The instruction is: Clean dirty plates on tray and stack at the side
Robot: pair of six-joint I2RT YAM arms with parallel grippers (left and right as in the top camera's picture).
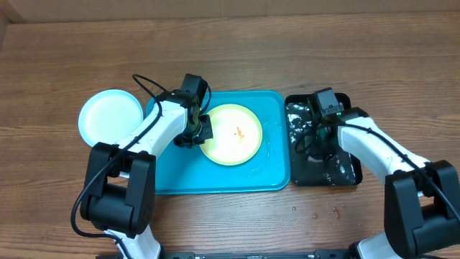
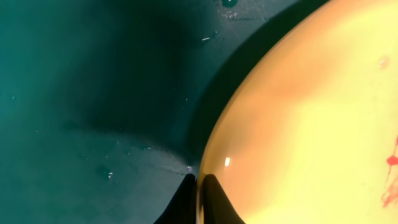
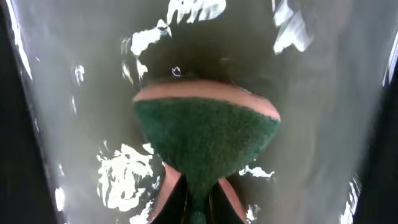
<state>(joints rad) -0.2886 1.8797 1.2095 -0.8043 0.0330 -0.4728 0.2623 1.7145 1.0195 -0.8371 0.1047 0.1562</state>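
Observation:
A yellow-green plate (image 1: 231, 134) with a small orange-red smear lies on the turquoise tray (image 1: 172, 173). My left gripper (image 1: 195, 131) is shut on the plate's left rim; the left wrist view shows the fingers (image 2: 199, 186) pinching the rim of the plate (image 2: 311, 124). A white plate (image 1: 110, 116) lies on the table left of the tray. My right gripper (image 1: 318, 138) is over the black tray (image 1: 345, 173), shut on a green and pink sponge (image 3: 205, 134) that presses into its wet floor.
The black tray, right of the turquoise tray, holds water with white glints of light. Wooden table (image 1: 287, 43) surrounds both trays. A few small drops lie on the table near the front (image 1: 334, 211).

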